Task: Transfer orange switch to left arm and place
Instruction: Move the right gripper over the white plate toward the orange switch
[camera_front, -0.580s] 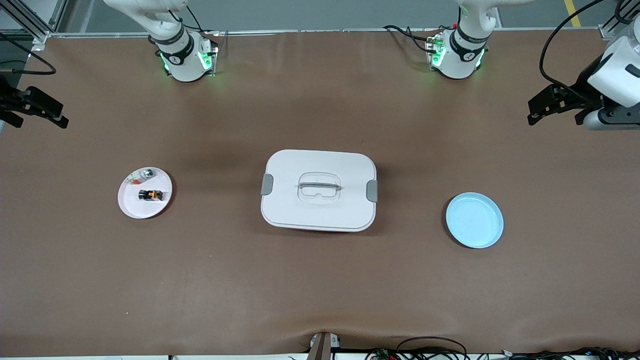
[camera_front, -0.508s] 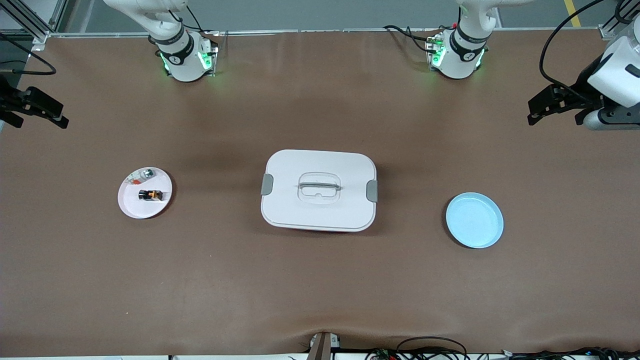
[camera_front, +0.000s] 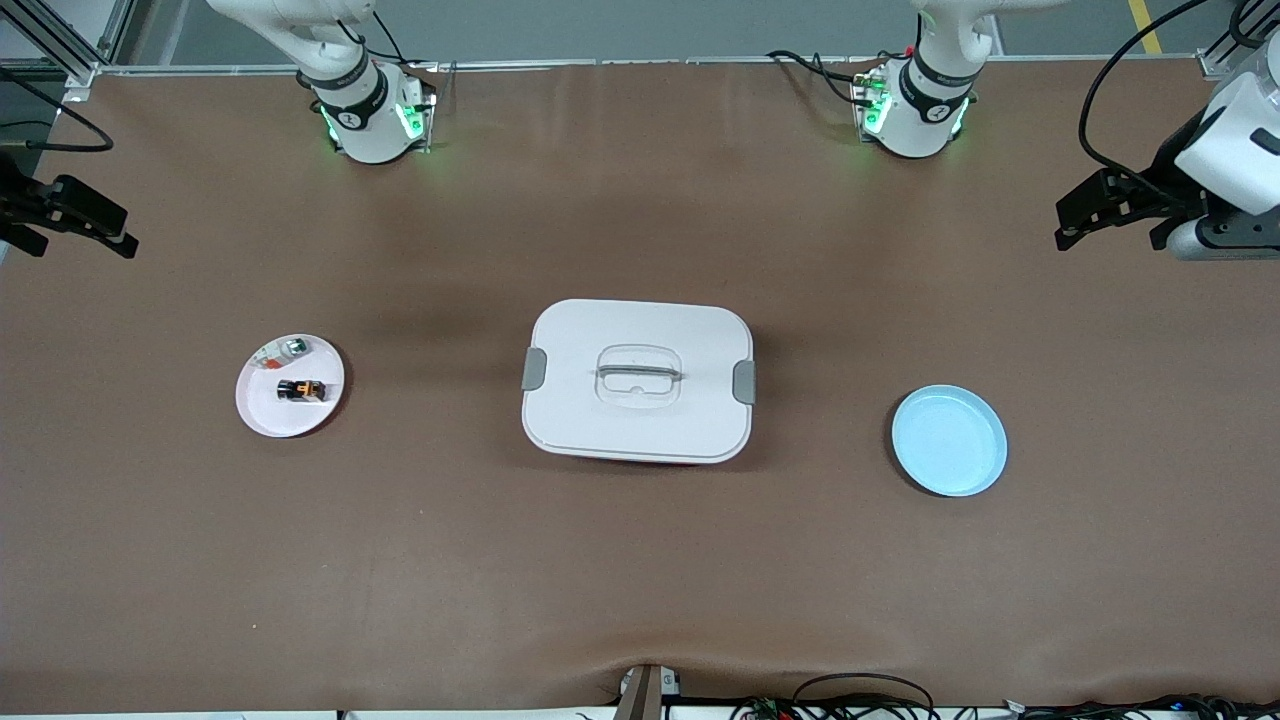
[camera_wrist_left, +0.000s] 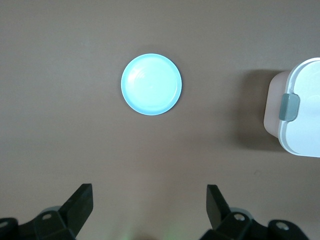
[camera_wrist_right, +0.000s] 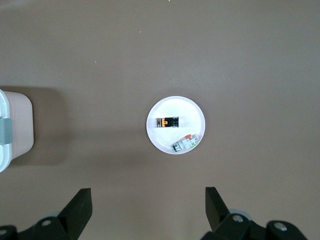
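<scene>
The orange switch (camera_front: 302, 389) is a tiny black part with an orange band. It lies on the small pink plate (camera_front: 268, 415) toward the right arm's end of the table, and it shows in the right wrist view (camera_wrist_right: 168, 122) too. The white lidded box (camera_front: 637, 380) stands mid-table between the two plates. My right gripper (camera_front: 95, 230) is open and empty, high over the table edge at its own end; its fingertips (camera_wrist_right: 80, 205) frame bare table. My left gripper (camera_front: 1095, 215) is open and empty, high over the table at the left arm's end.
A clear-and-grey part with green and red bits (camera_front: 285, 349) shares the pink plate. An empty light-blue plate (camera_front: 949, 441) lies toward the left arm's end and shows in the left wrist view (camera_wrist_left: 151, 84). Cables run along the table's front edge (camera_front: 860, 700).
</scene>
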